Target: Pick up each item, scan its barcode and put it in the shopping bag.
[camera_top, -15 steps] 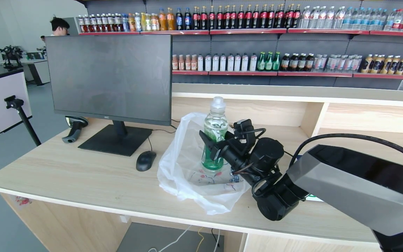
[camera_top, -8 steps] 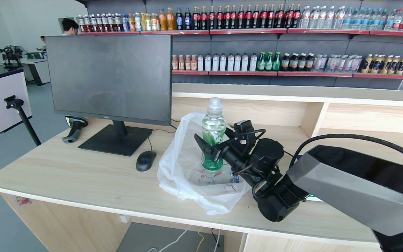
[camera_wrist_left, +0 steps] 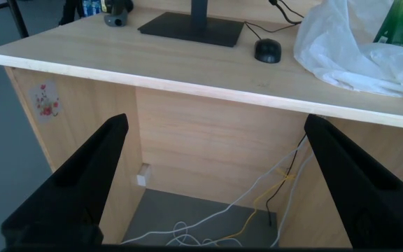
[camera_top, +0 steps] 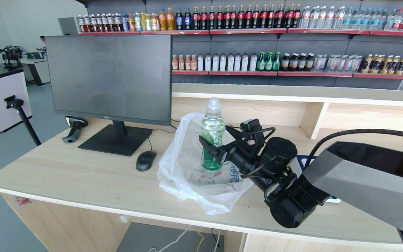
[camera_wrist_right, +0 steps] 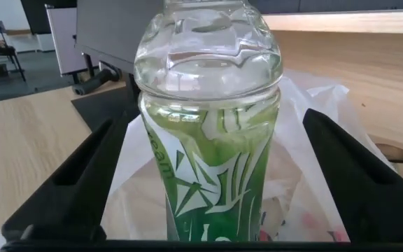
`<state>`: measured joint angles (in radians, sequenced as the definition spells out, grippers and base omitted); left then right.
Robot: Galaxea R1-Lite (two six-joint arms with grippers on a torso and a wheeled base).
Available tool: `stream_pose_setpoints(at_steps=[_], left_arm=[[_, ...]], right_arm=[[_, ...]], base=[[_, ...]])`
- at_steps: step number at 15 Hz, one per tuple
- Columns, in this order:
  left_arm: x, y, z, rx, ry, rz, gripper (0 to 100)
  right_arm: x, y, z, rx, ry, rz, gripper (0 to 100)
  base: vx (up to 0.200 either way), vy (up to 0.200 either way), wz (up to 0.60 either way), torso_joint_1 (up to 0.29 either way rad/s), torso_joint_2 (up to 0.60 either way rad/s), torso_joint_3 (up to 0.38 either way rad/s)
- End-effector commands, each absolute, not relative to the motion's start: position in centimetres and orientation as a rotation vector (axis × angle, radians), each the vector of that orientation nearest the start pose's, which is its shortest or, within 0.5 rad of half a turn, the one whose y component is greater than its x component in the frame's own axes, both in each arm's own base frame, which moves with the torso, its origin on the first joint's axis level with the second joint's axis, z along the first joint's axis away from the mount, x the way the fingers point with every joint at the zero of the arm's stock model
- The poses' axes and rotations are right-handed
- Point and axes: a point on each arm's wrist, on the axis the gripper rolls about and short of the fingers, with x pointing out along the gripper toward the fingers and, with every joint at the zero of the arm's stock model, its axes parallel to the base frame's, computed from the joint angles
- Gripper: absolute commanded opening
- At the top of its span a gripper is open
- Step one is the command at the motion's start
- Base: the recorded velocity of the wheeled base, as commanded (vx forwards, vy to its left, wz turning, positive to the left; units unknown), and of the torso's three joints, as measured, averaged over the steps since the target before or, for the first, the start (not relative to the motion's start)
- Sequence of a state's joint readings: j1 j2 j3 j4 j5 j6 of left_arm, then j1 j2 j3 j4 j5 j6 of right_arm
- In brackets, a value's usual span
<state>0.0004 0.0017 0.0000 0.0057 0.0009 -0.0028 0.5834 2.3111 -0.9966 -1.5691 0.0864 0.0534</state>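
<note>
The bottle (camera_top: 212,140) stands upright inside the slumped plastic bag (camera_top: 180,164) on the counter (camera_top: 82,175), its cap well above the bag's rim. My right gripper (camera_top: 216,137) is spread open around the bottle's middle; in my right wrist view there is a clear gap between each finger and the label, so I am holding nothing. My left gripper (camera_wrist_left: 215,175) hangs open and empty just off the counter's front edge.

The risk I see is in backing away. The bottle is tall and narrow and sits on crumpled film rather than bare wood, so a light brush from either finger could tip it. The bag's wall is too low and slack to catch it, and it would likely roll out toward the mouse (camera_top: 146,160) or off the edge. A finger could also snag the loose film and drag bag and bottle together, so I'd pull straight back, keeping both fingers wide
</note>
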Motion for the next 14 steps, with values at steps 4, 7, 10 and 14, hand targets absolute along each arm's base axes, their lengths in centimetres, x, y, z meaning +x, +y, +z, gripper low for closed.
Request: stream_pose_setpoints(at_steps=[4, 7, 10, 14], left_arm=[[-2.3, 0.0, 7.5, 0.002, 0.008, 0.0, 100], [-2.3, 0.0, 7.5, 0.0, 0.008, 0.0, 100], [-2.3, 0.0, 7.5, -0.002, 0.008, 0.0, 100], [-2.3, 0.0, 7.5, 0.0, 0.008, 0.002, 100]], right_arm=[[29.3, 19.9, 15.3, 0.104, -0.279, 0.676, 100], [25.0, 17.7, 17.6, 0.067, -0.309, 0.69, 100], [21.9, 15.6, 18.1, 0.048, -0.303, 0.693, 100], [19.7, 14.1, 18.3, 0.099, -0.277, 0.703, 100]], base=[[0.0, 0.0, 0.0, 0.0, 0.0, 0.0], [0.0, 0.0, 0.0, 0.0, 0.0, 0.0], [0.0, 0.0, 0.0, 0.0, 0.0, 0.0], [0.0, 0.0, 0.0, 0.0, 0.0, 0.0]])
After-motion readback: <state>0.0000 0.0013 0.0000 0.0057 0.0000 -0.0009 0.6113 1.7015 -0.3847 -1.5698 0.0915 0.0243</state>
